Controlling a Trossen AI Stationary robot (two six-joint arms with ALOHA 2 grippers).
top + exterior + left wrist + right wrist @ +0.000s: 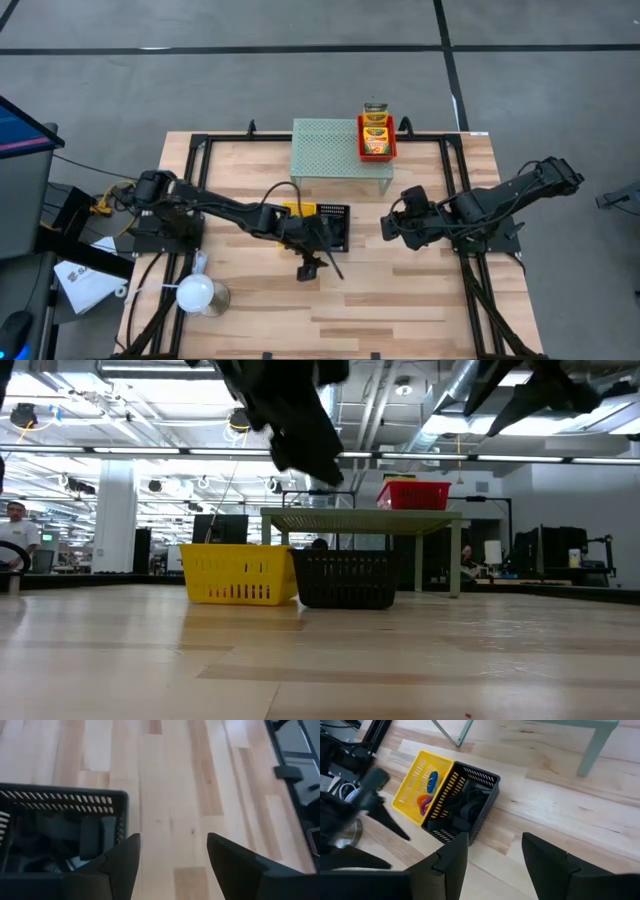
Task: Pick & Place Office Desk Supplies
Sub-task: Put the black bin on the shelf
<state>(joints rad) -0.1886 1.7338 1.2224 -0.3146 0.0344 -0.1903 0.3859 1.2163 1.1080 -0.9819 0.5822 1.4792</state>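
Observation:
A yellow basket (409,782) holding coloured ring bands (427,795) stands beside a black basket (487,785) with small black clips (466,811) inside, mid-table. Yellow-green crayon boxes (375,131) lie in a red basket (377,153) on the pale green mesh shelf (330,152). My left gripper (172,840) hangs open above the table just near of the black basket (60,800), with only bare wood between its fingers. My right gripper (495,837) is open and raised, to the right of the baskets, pointing down toward them.
A white round-headed lamp (197,293) stands near the table's left front corner. The mesh shelf stands on legs (592,745) at the far middle. Black frame rails (455,190) run along the table's sides. Bare wood lies in front of the baskets.

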